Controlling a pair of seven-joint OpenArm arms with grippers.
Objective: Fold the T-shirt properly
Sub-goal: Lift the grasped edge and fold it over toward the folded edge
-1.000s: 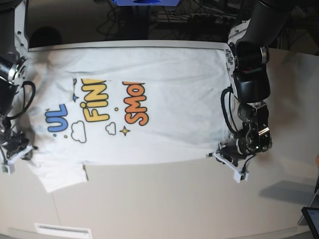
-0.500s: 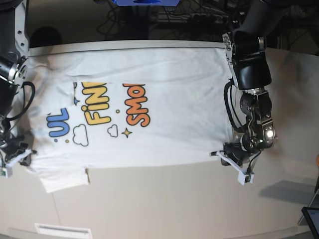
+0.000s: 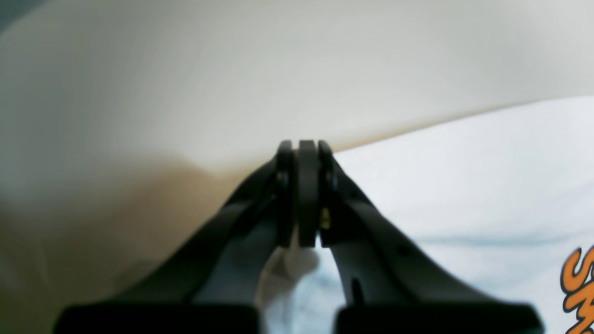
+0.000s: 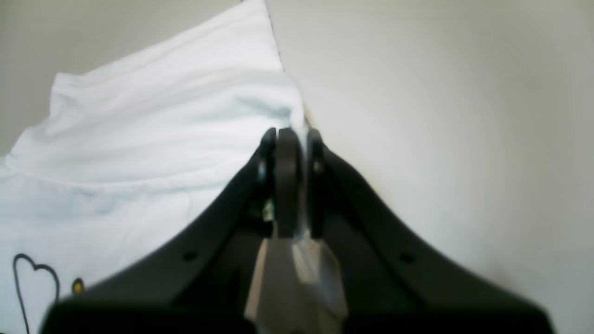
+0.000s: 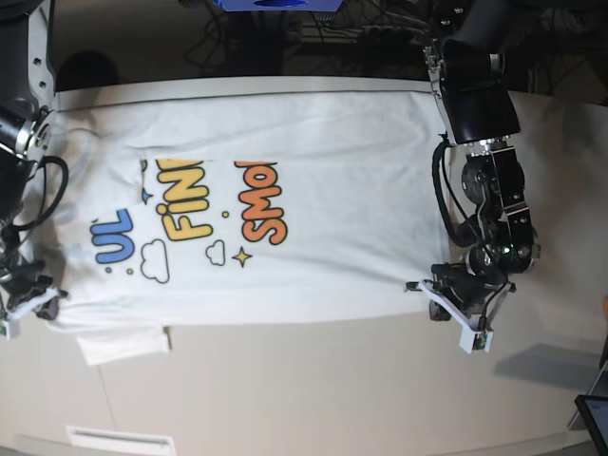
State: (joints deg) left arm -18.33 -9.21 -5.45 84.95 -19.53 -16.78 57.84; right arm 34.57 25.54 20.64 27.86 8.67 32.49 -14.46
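I see the T-shirt (image 5: pixel 285 190) spread print-up across the table (image 5: pixel 313 380). My left gripper (image 5: pixel 429 290) pinches its near right corner; my right gripper (image 5: pixel 46 300) pinches its near left edge.

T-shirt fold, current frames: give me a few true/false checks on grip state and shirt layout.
1. Both grippers are closed on cloth. True: the left gripper and right gripper each pinch an edge of the T-shirt.
2. The shirt lies print side up. True: the SMOL lettering shows in the base view.
3. The shirt is already folded in half. False: it lies spread across the table, with only a top strip turned over the print.
4. The left gripper hangs open above the print. False: it is shut at the shirt's edge, beside bare table.
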